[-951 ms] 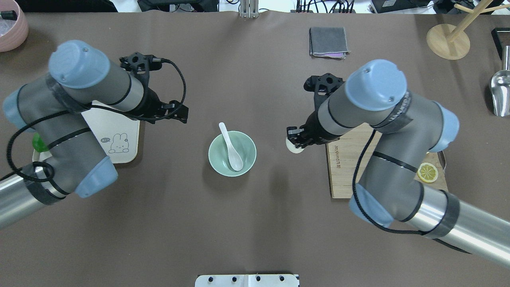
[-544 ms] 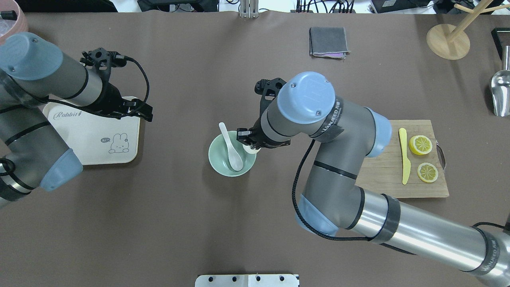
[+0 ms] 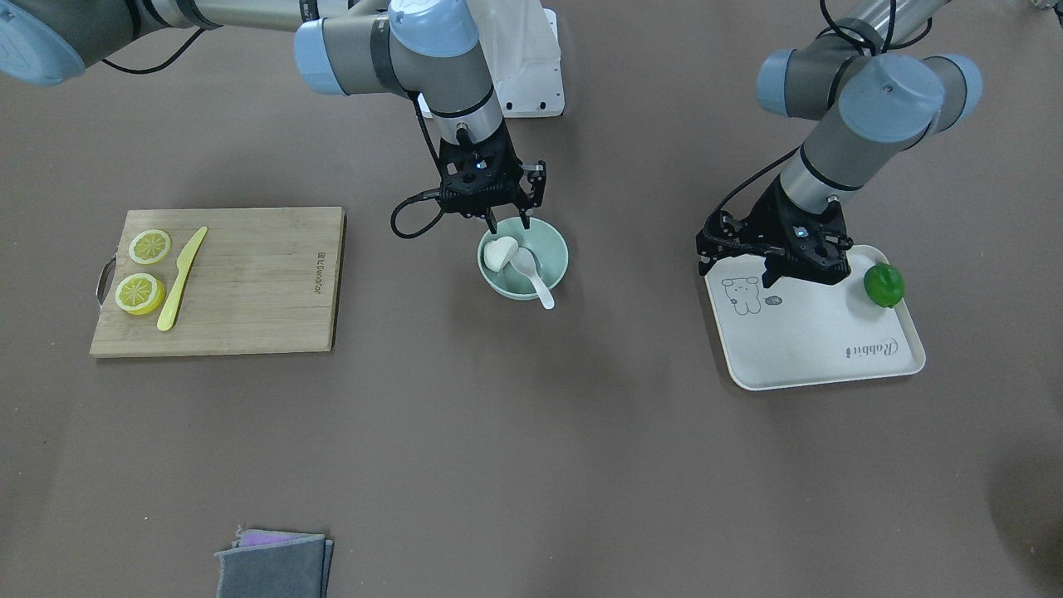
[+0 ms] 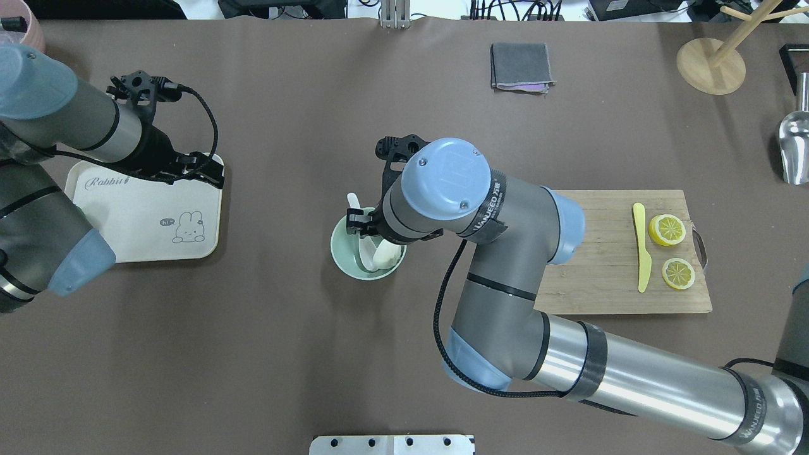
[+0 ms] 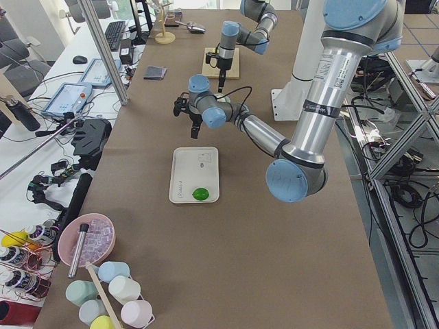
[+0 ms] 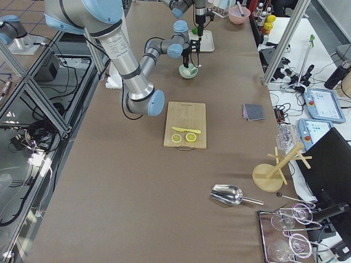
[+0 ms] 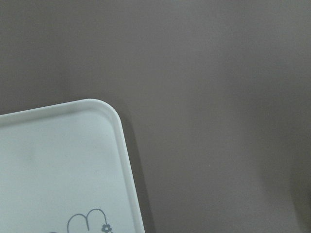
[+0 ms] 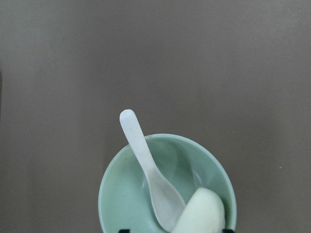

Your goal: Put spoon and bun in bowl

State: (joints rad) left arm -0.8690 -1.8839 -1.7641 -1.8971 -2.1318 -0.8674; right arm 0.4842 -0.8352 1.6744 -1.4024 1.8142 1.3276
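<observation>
The mint-green bowl (image 3: 550, 270) stands mid-table and also shows in the overhead view (image 4: 344, 260). The white spoon (image 3: 536, 281) lies in it, scoop inside and handle over the rim. The white bun (image 3: 500, 252) rests inside the bowl against the spoon, clear of the fingers. My right gripper (image 3: 508, 223) hangs open just above the bowl. The right wrist view shows the bowl (image 8: 109, 187), the spoon (image 8: 146, 162) and the bun (image 8: 204, 213) below it. My left gripper (image 3: 776, 270) is open and empty over the corner of the cream tray (image 3: 818, 340).
A wooden board (image 3: 249, 278) with two lemon slices (image 3: 141, 292) and a yellow knife (image 3: 181, 278) lies on the robot's right. A green fruit (image 3: 883, 284) sits on the tray. A grey cloth (image 4: 521, 66), a wooden stand (image 4: 711, 63) and a metal scoop (image 4: 795, 148) lie at the far edge.
My right arm carried the bun from beside the board to over the bowl and let go; the bun now lies in the bowl. My left arm drew back over the tray.
</observation>
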